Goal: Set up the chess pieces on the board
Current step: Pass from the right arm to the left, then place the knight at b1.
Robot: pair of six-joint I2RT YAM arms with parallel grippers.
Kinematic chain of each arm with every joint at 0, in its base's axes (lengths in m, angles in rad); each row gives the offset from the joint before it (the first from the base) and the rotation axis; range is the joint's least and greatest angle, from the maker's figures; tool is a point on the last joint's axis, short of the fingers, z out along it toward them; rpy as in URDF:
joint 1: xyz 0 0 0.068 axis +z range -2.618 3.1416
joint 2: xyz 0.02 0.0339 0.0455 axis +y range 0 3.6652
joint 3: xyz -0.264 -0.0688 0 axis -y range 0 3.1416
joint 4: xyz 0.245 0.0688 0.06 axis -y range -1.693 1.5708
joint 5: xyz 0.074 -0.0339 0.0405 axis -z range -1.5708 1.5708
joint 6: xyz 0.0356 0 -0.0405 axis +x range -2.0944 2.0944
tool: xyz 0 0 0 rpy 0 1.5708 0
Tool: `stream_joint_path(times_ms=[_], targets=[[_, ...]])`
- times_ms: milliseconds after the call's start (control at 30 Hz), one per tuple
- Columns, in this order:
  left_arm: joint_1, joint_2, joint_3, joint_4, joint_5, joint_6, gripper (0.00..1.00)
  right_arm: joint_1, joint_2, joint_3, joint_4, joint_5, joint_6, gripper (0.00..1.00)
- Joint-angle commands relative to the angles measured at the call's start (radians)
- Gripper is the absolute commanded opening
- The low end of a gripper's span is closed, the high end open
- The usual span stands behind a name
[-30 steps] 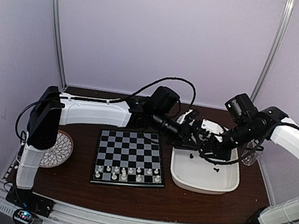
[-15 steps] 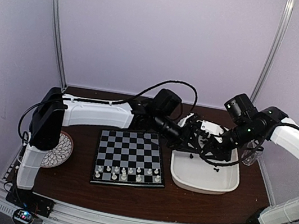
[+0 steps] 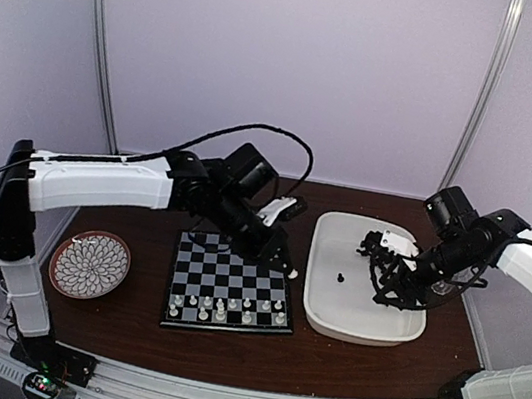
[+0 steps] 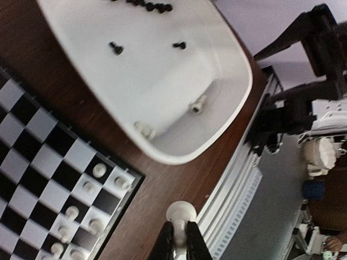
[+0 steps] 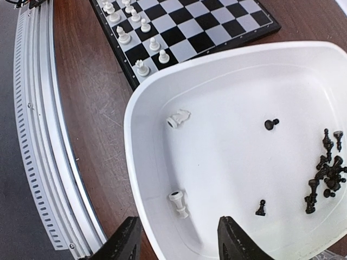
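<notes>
White piece (image 4: pixel 181 210) was pinched in the left gripper (image 4: pixel 180 233) at the bottom of the wrist view, its base clear of the fingers, just off the board (image 3: pixel 214 274). Right gripper (image 5: pixel 179 227) hung spread over the tray (image 5: pixel 227 162), fingers cut off at the lower edge; black pieces (image 5: pixel 325 176) huddled far right, too small to name

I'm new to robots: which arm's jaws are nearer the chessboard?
Left. The left arm holds its jaws, shut on a white piece, above the chessboard's right edge; the right arm's hover over the white tray.
</notes>
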Motion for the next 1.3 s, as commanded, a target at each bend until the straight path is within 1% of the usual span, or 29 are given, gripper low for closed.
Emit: stream_joint_path(times_ms=[0, 33, 100, 233, 300, 400, 533, 700, 800, 933, 1067, 1267], targets=[[-0.026, -0.164, -0.138, -0.272, -0.274, 0.177, 0.07, -0.020, 0.011, -0.044, 0.042, -0.022, 0.013, 0.52], [-0.037, -0.189, -0.167, -0.309, -0.318, 0.187, 0.06, -0.023, 0.016, -0.043, 0.048, -0.017, 0.013, 0.52], [-0.054, -0.231, -0.228, -0.345, -0.361, 0.205, 0.07, -0.025, 0.027, -0.040, 0.057, 0.002, 0.012, 0.52], [-0.061, -0.239, -0.242, -0.461, -0.449, 0.212, 0.07, -0.025, 0.048, -0.038, 0.056, 0.024, 0.001, 0.52], [-0.062, -0.251, -0.282, -0.473, -0.503, 0.194, 0.05, -0.026, 0.049, -0.043, 0.061, 0.028, 0.003, 0.52], [-0.062, -0.274, -0.355, -0.458, -0.529, 0.152, 0.05, -0.026, 0.050, -0.049, 0.071, 0.033, 0.009, 0.52], [-0.062, -0.300, -0.420, -0.398, -0.526, 0.114, 0.06, -0.025, 0.058, -0.047, 0.072, 0.028, 0.010, 0.52], [-0.062, -0.289, -0.489, -0.323, -0.538, 0.100, 0.06, -0.025, 0.074, -0.036, 0.069, 0.019, 0.010, 0.52], [-0.061, -0.265, -0.492, -0.308, -0.565, 0.099, 0.08, -0.026, 0.074, -0.034, 0.067, 0.016, 0.010, 0.52], [-0.062, -0.246, -0.502, -0.267, -0.587, 0.106, 0.07, -0.026, 0.071, -0.029, 0.059, 0.015, 0.010, 0.52], [-0.054, -0.229, -0.520, -0.223, -0.576, 0.115, 0.08, -0.025, 0.064, -0.038, 0.059, 0.016, 0.009, 0.51], [-0.049, -0.203, -0.526, -0.228, -0.563, 0.107, 0.07, -0.026, 0.060, -0.045, 0.060, 0.020, 0.008, 0.51]])
